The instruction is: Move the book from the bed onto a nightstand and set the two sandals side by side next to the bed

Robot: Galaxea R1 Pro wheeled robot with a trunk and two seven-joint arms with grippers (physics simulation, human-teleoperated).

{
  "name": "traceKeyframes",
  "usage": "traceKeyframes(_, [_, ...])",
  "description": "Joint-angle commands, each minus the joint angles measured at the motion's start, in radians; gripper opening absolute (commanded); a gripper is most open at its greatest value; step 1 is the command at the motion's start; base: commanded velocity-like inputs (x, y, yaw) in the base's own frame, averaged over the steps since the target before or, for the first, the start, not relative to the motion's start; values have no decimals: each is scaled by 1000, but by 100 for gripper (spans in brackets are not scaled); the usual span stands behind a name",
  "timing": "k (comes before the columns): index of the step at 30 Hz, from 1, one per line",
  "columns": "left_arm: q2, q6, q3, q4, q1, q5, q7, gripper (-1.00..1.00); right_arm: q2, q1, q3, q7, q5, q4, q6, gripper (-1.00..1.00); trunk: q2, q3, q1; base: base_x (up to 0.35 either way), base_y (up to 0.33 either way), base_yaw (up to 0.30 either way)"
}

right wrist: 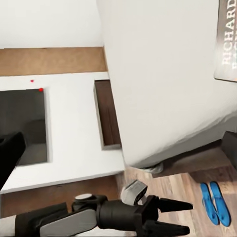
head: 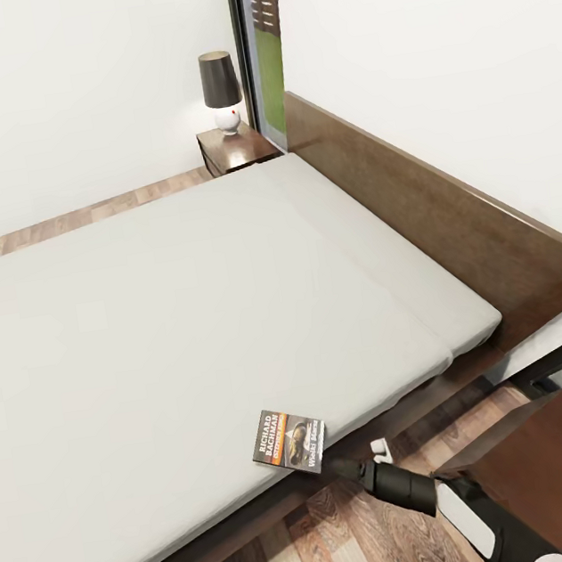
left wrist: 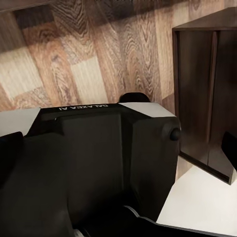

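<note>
Book (head: 289, 441) flat near the mattress edge of the bed (head: 187, 313), just ahead of the right end effector (head: 340, 467), fingers wide open around nothing in the right wrist view. Step in hand, probably: reaching for the book; next, close on its overhanging edge. Left end effector state: cannot tell. Sandals (right wrist: 215, 203) side by side on plank floor (head: 356, 540). Far nightstand (head: 237, 146) with lamp (head: 222, 92) against white wall; nearer nightstand (head: 552, 466) at right.

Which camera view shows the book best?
The head view: the book lies whole at the mattress edge, cover readable. The right wrist view catches only a corner with part of the lettering.
</note>
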Motion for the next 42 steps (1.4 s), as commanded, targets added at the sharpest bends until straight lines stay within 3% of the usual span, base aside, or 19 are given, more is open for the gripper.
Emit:
traceKeyframes(1, [0, 5, 9, -1, 0, -8, -8, 100, 0, -1, 13, 11, -10, -3, 8, 100, -1, -1, 0, 0, 0, 0])
traceKeyframes(6, [-2, 7, 8, -1, 0, -9, -21, 100, -1, -1, 38, 48, -10, -7, 8, 100, -1, -1, 0, 0, 0, 0])
traceKeyframes(18, [-17, 7, 8, -1, 0, -9, -22, 100, -2, -1, 40, 51, -11, -6, 8, 100, -1, -1, 0, 0, 0, 0])
traceKeyframes(38, [-20, 8, 7, -2, 0, -9, -21, 100, -3, -1, 40, 51, -10, -6, 8, 100, -141, -63, 77, 0, 0, 0])
traceKeyframes(42, [-22, 8, 7, -2, 0, -9, -21, 100, -2, -1, 40, 51, -10, -6, 8, 100, -141, -63, 77, 0, 0, 0])
